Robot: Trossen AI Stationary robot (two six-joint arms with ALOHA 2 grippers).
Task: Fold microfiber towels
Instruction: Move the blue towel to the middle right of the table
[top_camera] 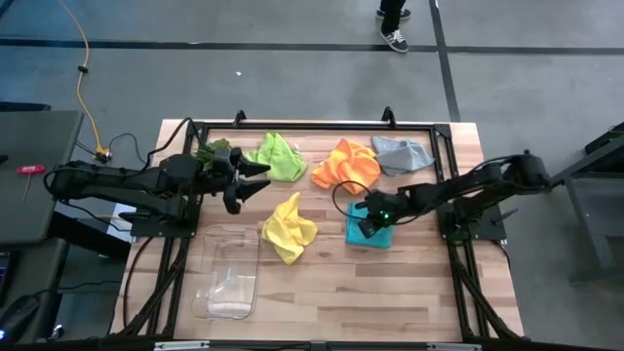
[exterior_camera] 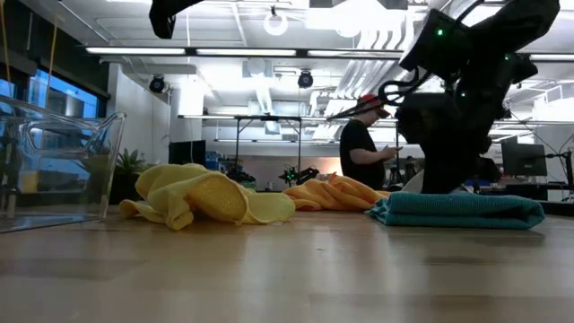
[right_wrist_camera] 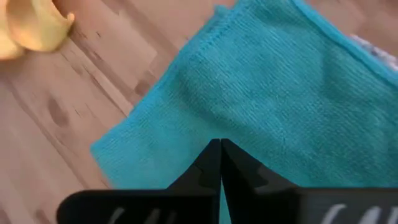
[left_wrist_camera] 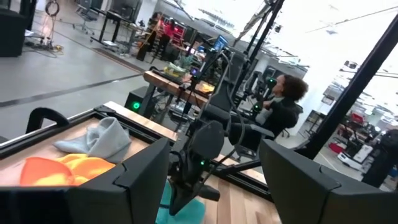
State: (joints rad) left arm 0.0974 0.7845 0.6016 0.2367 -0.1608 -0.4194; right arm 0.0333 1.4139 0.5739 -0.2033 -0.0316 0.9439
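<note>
five towels lie on the counter (top_camera: 390, 283). nearest the front edge is the yellow towel (top_camera: 289, 228), crumpled; just beyond it the teal towel (top_camera: 371, 232) lies folded flat under the right end effector (top_camera: 369, 220), its fingers closed together over the cloth. the left end effector (top_camera: 255, 180) hovers, spread wide and empty. farthest are the lime green towel (top_camera: 277, 156), orange towel (top_camera: 345, 164) and grey towel (top_camera: 404, 153). each looks light, limp and grippy, best pinched at a corner.
</note>
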